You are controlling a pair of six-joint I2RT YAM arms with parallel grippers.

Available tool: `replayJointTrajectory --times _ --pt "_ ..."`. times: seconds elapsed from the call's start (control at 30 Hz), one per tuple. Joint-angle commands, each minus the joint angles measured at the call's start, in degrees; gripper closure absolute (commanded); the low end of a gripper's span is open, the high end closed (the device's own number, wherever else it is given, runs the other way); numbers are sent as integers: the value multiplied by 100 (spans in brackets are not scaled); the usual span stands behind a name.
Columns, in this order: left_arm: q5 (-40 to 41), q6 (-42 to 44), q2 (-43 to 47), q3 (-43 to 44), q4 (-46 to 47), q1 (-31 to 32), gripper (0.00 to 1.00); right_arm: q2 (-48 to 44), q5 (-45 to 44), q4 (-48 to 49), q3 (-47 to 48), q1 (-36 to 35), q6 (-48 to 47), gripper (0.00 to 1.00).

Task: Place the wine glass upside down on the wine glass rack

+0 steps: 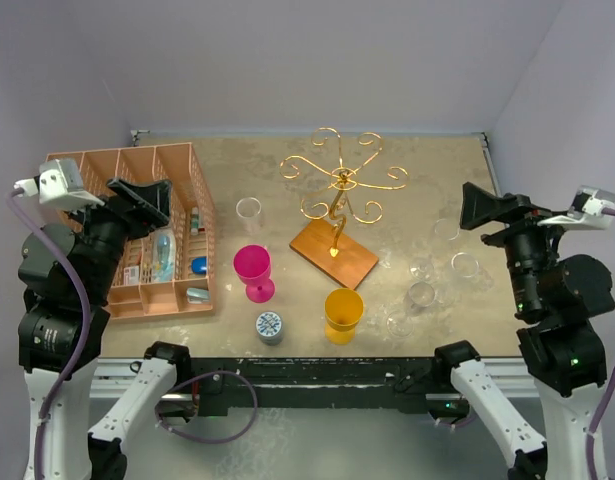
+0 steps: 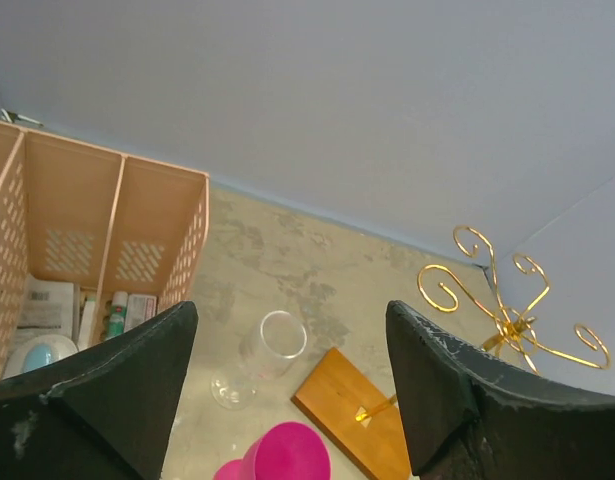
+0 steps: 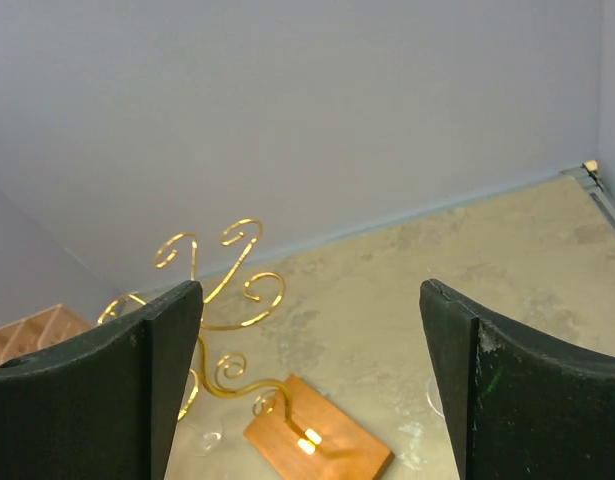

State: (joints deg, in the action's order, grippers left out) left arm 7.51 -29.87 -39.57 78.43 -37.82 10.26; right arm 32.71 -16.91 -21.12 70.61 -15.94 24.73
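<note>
The orange divided basket [image 1: 177,165] stands at the far left of the table [image 1: 417,175], w/ small packets and bottles in its compartments. The left gripper [image 1: 152,205] hangs over its right part, jaws spread wide, released, gripping nothing. The right gripper [image 1: 477,207] hovers near the right table edge, also spread wide and released.

Btw. basket and rack stands a clear wine glass [image 1: 248,212], upright. Nearer to the arms is a pink wine glass [image 1: 253,270], upright too. In front of the rack base is a yellow glass [image 1: 343,313], and left of it a small round blue-white patterned thing [image 1: 269,326]; what it is, cannot tell.

On the right side approx. four more clear glasses [image 1: 421,293] stand in a loose group. They are transparent against the pale top, so outlines are faint and the count is not sure. In both wrist views the black fingers cut off the lower corners. In the right wrist view the rack's left scrolls go behind a finger.

The wine glass rack [image 1: 337,190] is mid-table, toward the back. It is a thin gold wire post w/ curled scroll arms spreading out, on a flat rectangular brown wooden base turned diagonal. The glasses all stand apart from it.
</note>
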Motion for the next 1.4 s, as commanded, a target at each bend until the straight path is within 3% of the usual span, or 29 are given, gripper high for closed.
replayJointTrajectory --times 0.0,0.27,0.7,0.87,1.03,1.37 --pt "-663 -216 154 -169 12 -172 26 -10 921 -251 -178 525 206 8" --pt "-1188 -352 251 -687 41 -305 23 15 1389 -476 -477 968 196 5" --pt "-1846 -406 728 -1560 660 -355 23 821 402 -1099 -1091 1108 512 16" --pt "-1872 -413 789 -1785 979 -362 23 1586 151 -1115 -1136 1115 379 32" --pt "-1857 -427 752 -1892 1260 -366 23 2161 275 -1094 -969 1120 213 57" --pt "-1802 -288 690 -1902 1270 -366 23 2597 533 -1091 -978 1120 95 59"
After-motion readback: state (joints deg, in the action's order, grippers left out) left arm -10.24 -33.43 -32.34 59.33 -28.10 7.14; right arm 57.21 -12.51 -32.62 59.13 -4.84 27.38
